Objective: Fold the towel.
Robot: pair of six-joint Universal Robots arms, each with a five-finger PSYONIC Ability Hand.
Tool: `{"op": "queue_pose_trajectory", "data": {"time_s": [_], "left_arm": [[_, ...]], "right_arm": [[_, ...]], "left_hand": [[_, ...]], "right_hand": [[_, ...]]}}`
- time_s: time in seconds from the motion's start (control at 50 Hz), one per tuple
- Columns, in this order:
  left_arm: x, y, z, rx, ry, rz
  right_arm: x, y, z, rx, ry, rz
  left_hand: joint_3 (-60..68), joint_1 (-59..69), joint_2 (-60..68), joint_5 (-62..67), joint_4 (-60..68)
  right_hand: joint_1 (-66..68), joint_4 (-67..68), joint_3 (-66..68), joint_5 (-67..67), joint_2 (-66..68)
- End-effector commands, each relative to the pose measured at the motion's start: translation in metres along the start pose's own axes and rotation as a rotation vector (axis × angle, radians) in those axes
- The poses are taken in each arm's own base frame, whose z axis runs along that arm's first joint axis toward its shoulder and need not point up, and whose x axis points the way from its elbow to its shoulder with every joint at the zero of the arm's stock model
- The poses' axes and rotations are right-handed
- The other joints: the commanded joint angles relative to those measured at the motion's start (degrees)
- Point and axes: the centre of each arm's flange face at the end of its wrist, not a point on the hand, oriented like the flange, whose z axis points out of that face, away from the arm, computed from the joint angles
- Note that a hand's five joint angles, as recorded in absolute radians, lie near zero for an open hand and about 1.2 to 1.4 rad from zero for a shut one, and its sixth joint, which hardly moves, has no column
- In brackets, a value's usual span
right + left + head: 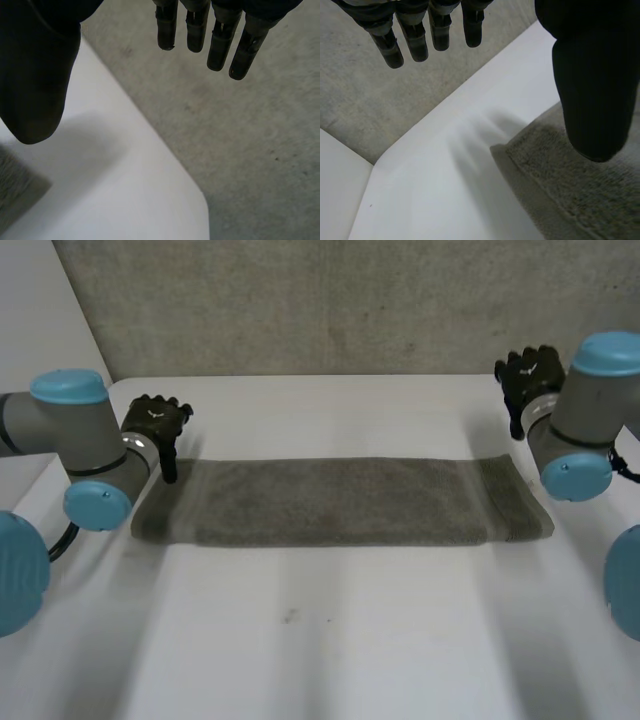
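A grey towel lies flat across the white table as a long folded strip. My left hand hovers just past the towel's left end, fingers straight and apart from the thumb, holding nothing. A corner of the towel lies under that thumb. My right hand is raised beyond the towel's right end near the table's far corner, its fingers straight and empty. The towel's corner shows below its thumb.
A grey carpeted floor lies beyond the table's far edge. The table's rounded far corner sits under my right hand. The near half of the table is bare white surface.
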Motion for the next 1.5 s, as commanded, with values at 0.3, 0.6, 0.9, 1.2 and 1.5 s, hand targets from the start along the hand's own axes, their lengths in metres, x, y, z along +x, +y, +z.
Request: {"op": "queue_pose_trajectory", "data": {"time_s": [0.3,0.6,0.9,1.2,1.5], "left_arm": [[-0.004,-0.018,-0.112,0.092,-0.017,-0.086],[0.007,0.003,-0.126,0.101,-0.004,-0.112],[0.008,0.005,-0.126,0.097,-0.003,-0.114],[0.008,0.009,-0.128,0.084,-0.002,-0.115],[0.006,0.006,-0.128,0.093,-0.009,-0.123]], "right_arm": [[0.006,0.021,-0.112,-0.236,-0.269,0.135],[-0.024,0.089,-0.114,-0.226,-0.287,0.097],[0.010,0.118,-0.094,-0.298,-0.171,0.077],[0.130,0.145,-0.081,-0.420,0.060,-0.188],[-0.059,-0.064,-0.116,0.114,-0.280,0.004]], "left_hand": [[0.3,0.0,0.3,-1.6,0.3],[0.3,0.0,0.3,-1.6,0.3],[0.3,0.0,0.3,-1.6,0.3],[0.3,0.0,0.3,-1.6,0.3],[0.3,0.0,0.3,-1.6,0.3]], "right_hand": [[-3.4,-5.0,-4.2,-3.6,-4.9],[16.6,15.0,15.9,16.5,15.2],[66.6,65.0,65.8,66.4,65.1],[66.6,65.0,65.8,66.4,65.1],[66.6,65.0,65.8,66.4,65.1]]}}
